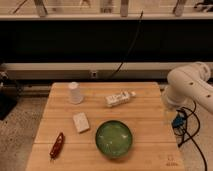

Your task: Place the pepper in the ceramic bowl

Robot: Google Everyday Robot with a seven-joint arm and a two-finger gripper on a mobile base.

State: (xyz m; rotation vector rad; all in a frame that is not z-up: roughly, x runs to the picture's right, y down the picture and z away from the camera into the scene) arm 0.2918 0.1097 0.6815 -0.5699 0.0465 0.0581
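Pepper [56,145] lies on the wooden table [145,120] toward its near-left corner, well left of the ceramic bowl [114,139]. Which end tapers: hard to make out. Long axis runs near-left to far-right. Small, slender, dark red.

Bowl glossy green, paler mottled inside.

White block [81,122] just beyond it, leftward. Farther back: white bottle [120,98] on its side, white cup [75,92] upright.

Gripper [170,118] hangs off the table's right edge under the white arm [192,85], which the frame cuts off. Open or closed: cannot tell.
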